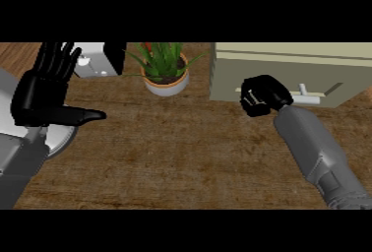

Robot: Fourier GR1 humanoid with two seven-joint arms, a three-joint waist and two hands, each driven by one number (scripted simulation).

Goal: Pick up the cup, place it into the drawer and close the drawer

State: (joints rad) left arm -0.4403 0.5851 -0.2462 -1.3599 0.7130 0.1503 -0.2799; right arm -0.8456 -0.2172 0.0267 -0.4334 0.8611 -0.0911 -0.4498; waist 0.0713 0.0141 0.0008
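right hand (pixel 263 96) clenched at drawer (pixel 291 74) front | cup unseen | left hand (pixel 44 93) open, left edge

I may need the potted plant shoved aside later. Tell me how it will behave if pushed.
The potted plant would probably slide rather than roll, since its white pot stands upright on the wooden counter. It may tip if pushed high: the leaves spread wider than the pot. The leaves would likely bend.

Bare wooden counter (pixel 174 147) lies open between the forearms, while the potted plant (pixel 166 69) and seemingly shut drawer unit (pixel 291 69) block the far side.
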